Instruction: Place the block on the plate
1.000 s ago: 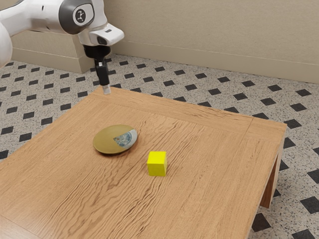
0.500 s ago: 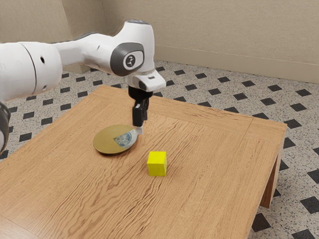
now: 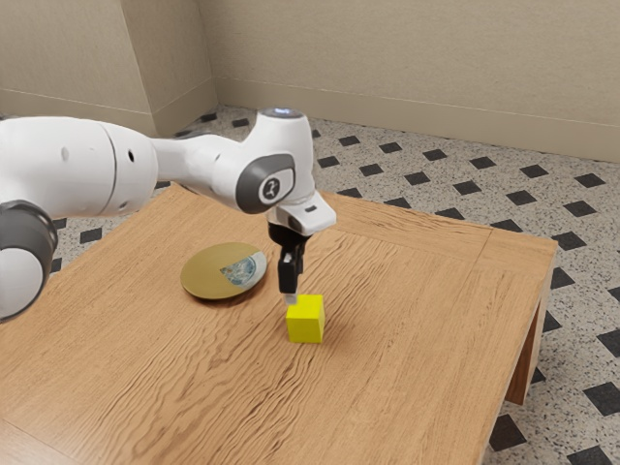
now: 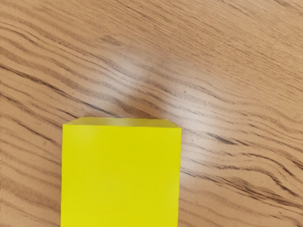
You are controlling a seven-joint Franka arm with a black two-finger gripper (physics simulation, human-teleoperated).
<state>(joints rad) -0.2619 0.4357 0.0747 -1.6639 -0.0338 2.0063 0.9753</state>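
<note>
Here in the exterior view, the white arm (image 3: 208, 170) reaches in from the exterior view's left, and the black tool (image 3: 292, 297) points down, right at the yellow block (image 3: 306, 321)! Its pale tip lines up with the block's upper corner on the exterior view's left side; whether the two touch, I can't call from here. How far open the tool stands, and whether it has hold of anything, I can't tell either. The block sits upright on the wooden worktop (image 3: 417, 320), and over to the exterior view's left and farther back lies the plate (image 3: 205, 275), round and gold with a grey-blue patch at one side. It's near the block but apart from it, bare wood between the two. Beyond the worktop, dark diamonds dot the speckled floor (image 3: 581, 291), up to a beige wall (image 3: 407, 58).

Over to the wrist view, and there's the block, big and bright, close beneath the hand! Its flat upper face looks up at the camera, with a thin strip of one side, and wavy dark grain runs across the worktop around it, under a soft pale sheen.
</note>
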